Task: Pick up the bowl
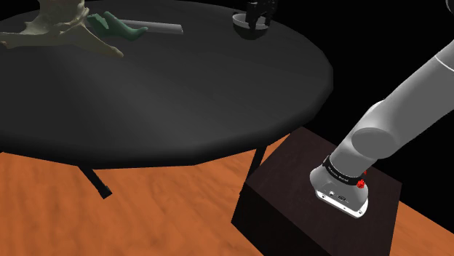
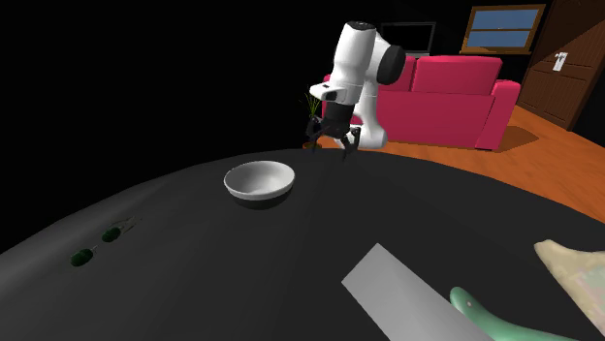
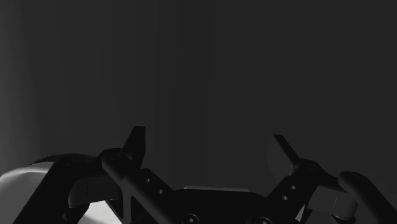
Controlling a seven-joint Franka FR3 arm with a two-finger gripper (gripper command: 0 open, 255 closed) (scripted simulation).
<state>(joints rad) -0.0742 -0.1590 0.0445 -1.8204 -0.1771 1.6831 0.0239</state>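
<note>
In the shoulder view, from the left: a pale bone [image 1: 58, 25], a green thing [image 1: 120, 28], a grey slab [image 1: 156, 28], then the bowl [image 1: 246, 30] near the table's [image 1: 182, 94] far rim, with the gripper [image 1: 260, 20] off to one side of it, on the robot's side. Its fingers stand spread (plain in the wrist view). The step looks like the approach: centre one finger inside the rim and one outside, lower, then close. The wrist view cuts the bowl off, and how high the gripper hangs is hard to make out.
</note>
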